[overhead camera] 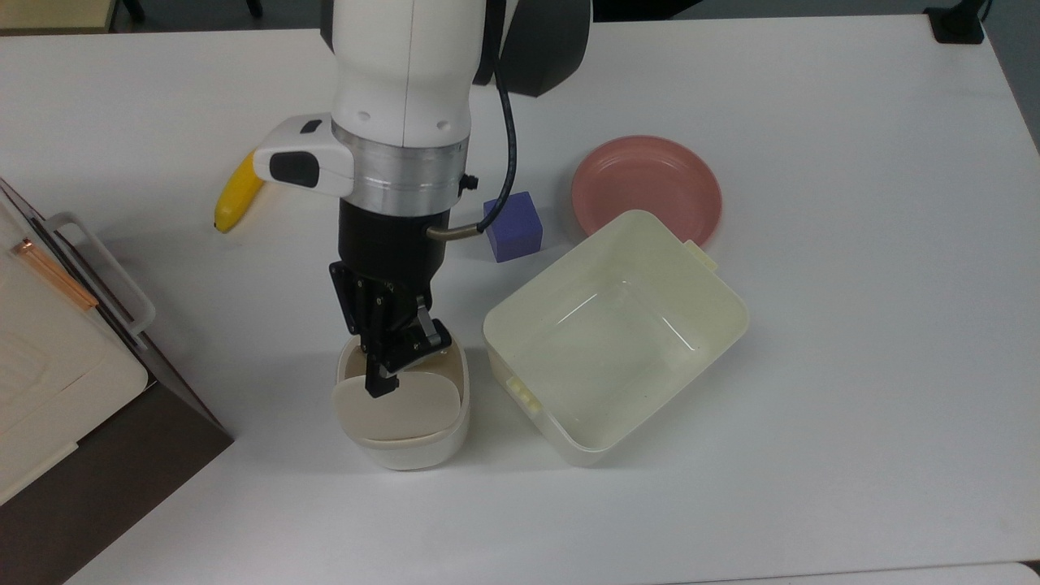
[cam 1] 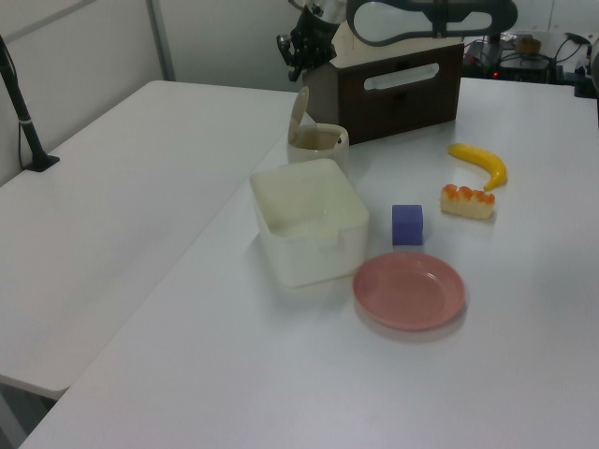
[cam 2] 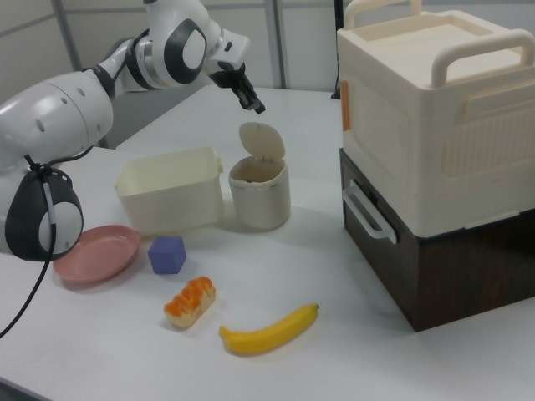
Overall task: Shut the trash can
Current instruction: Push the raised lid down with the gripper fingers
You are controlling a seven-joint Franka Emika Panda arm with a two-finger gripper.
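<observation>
Trash can [cam 2: 260, 195] stands on the white counter [overhead camera: 853, 325] just beside the cream tub [overhead camera: 615, 335], on the top view's left of it, with its lid [cam 2: 261, 141] hinged upright and the bin open. Gripper [cam 2: 252, 101] hangs in the air above the raised lid, not touching it in the right view. Fingers appear narrow, nearly together, holding nothing.
</observation>
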